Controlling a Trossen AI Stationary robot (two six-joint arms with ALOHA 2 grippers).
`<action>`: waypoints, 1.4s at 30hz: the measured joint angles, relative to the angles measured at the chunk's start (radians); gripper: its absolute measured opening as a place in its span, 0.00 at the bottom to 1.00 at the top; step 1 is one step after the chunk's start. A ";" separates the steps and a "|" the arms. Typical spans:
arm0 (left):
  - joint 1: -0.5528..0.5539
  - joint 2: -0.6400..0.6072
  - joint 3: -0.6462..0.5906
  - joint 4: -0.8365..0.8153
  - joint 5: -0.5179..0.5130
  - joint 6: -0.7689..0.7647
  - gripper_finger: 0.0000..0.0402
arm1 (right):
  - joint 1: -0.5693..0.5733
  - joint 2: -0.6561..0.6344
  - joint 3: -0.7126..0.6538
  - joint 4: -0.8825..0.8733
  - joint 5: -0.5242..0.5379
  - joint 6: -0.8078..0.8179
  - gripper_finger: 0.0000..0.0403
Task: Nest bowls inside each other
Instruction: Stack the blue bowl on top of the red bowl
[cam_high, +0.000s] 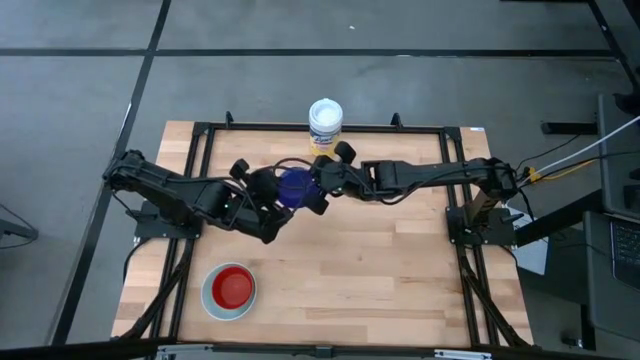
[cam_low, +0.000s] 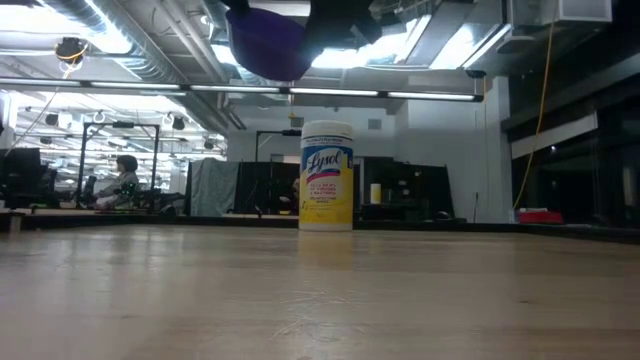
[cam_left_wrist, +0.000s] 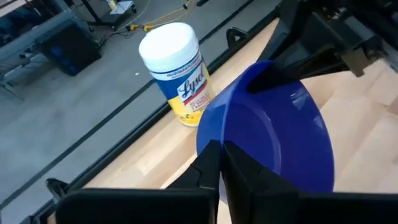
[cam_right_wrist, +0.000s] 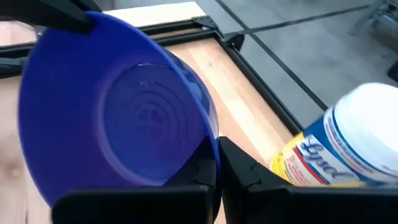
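Note:
A dark blue bowl (cam_high: 295, 185) hangs high above the table's middle, between my two grippers; the low view shows it well above the tabletop (cam_low: 265, 42). My left gripper (cam_left_wrist: 222, 163) comes from the table's left and is shut on the bowl's rim. My right gripper (cam_right_wrist: 217, 163) comes from the right and is shut on the opposite rim. Near the front left, a red bowl (cam_high: 232, 287) sits inside a white bowl (cam_high: 209, 296), which rests on the table. My left gripper pinches the blue bowl's rim (cam_left_wrist: 210, 142) on the side toward the table's left, one finger (cam_left_wrist: 244, 169) inside the wall and one outside. The fingers slant down from the left. The bowl is lifted clear of the table. My right gripper pinches the opposite rim (cam_right_wrist: 214, 140), with one finger (cam_right_wrist: 198, 173) inside the bowl and the other (cam_right_wrist: 241, 167) outside. It slants down from the table's right. In the left wrist view its finger shows on the far rim (cam_left_wrist: 268, 81).
A white canister with a yellow label (cam_high: 325, 124) stands upright at the table's far edge, just behind the held bowl. A black frame (cam_high: 200, 150) runs around the wooden top. Bare wood lies at the middle and near right.

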 joint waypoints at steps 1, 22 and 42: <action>0.000 -0.002 0.002 -0.021 -0.001 -0.017 0.01 | 0.002 -0.002 0.000 0.011 -0.009 -0.007 0.02; -0.265 -0.174 -0.002 -0.387 0.394 -0.164 0.00 | 0.225 -0.178 0.005 -0.130 -0.113 0.071 0.31; -0.700 -0.172 -0.433 -0.016 0.583 -0.646 0.00 | 0.696 -0.180 0.004 0.044 0.284 0.377 0.21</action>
